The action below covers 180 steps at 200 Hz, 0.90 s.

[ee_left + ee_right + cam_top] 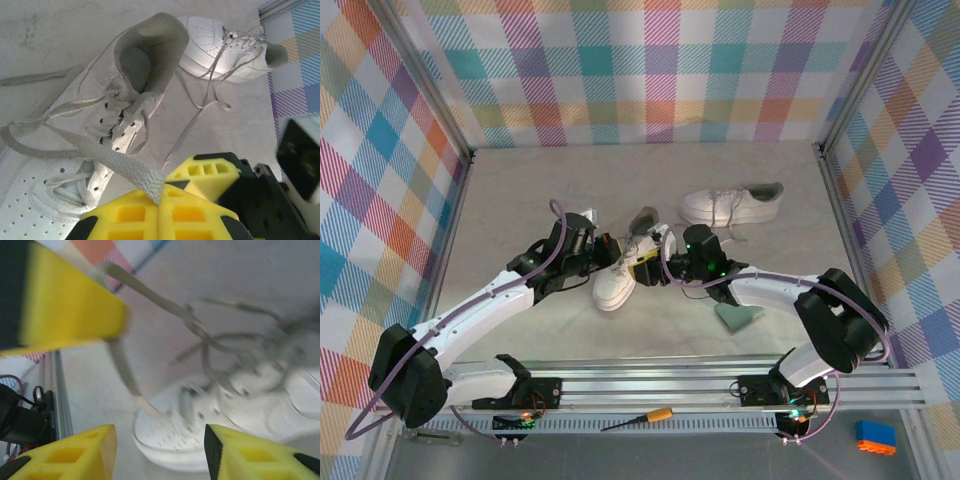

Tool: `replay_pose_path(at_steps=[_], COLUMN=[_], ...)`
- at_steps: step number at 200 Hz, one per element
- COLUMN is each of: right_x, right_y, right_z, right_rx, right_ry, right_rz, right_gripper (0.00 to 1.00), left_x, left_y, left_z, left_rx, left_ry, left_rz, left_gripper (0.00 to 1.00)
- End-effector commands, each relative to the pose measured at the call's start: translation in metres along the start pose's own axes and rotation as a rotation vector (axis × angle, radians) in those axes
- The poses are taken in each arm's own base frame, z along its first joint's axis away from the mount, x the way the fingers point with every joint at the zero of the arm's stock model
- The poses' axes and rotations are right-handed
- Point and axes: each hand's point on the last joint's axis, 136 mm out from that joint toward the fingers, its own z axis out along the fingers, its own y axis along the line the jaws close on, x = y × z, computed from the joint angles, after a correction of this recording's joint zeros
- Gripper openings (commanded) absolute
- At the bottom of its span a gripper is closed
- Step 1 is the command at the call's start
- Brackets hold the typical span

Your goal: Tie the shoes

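My left claw [159, 200] is pinching the limp lace [100, 157] of the shoe [30, 210] near its tip, where it is likely slippery. My right claw [159, 445] is gaping, empty, beside that shoe.

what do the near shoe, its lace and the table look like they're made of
The near shoe looks like smooth white leather or faux leather: punched toe holes, stitched seams. Its lace is flat woven fabric, matte, weave visible. The table is a pale, faintly mottled matte surface, stone-look; actual material unclear.
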Motion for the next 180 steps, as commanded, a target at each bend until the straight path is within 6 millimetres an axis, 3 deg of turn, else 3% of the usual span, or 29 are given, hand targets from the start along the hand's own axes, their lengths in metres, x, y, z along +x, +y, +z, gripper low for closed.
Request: replay_pose_path(at_steps=[1, 86, 101, 126, 134, 156, 168, 180], right_x=[-0.031, -0.031, -0.035, -0.038, -0.037, -0.029, -0.024, -0.021], right_y=[0.021, 0.023, 0.026, 0.025, 0.021, 0.006, -0.001, -0.005], right_z=[0.003, 0.028, 0.03, 0.026, 0.024, 0.013, 0.005, -0.004], right_rx=[-0.079, -0.135, -0.148, -0.126, -0.094, 0.031, 0.099, 0.152], right_ry=[-0.148, -0.141, -0.147, -0.155, -0.147, -0.097, -0.065, -0.046], right_rz=[-0.155, -0.144, -0.138, -0.122, -0.104, -0.049, -0.029, -0.012], right_gripper=[0.5, 0.49, 0.4, 0.0, 0.0, 0.0, 0.0, 0.0], left_x=[-0.009, -0.009, -0.008, -0.007, -0.008, -0.02, -0.025, -0.033], left_y=[-0.015, -0.017, -0.017, -0.019, -0.019, -0.006, 0.022, 0.054], left_z=[-0.004, -0.008, -0.008, -0.007, -0.009, -0.022, -0.033, -0.046], left_rx=[0.033, 0.04, 0.043, 0.058, 0.061, -0.019, -0.163, -0.325], left_ry=[-0.017, -0.019, -0.016, -0.016, -0.02, -0.089, -0.126, -0.172], left_rz=[-0.024, -0.028, -0.028, -0.02, -0.008, 0.066, 0.101, 0.117], left_gripper=[0.0, 0.0, 0.0, 0.0, 0.0, 0.3, 0.41, 0.43])
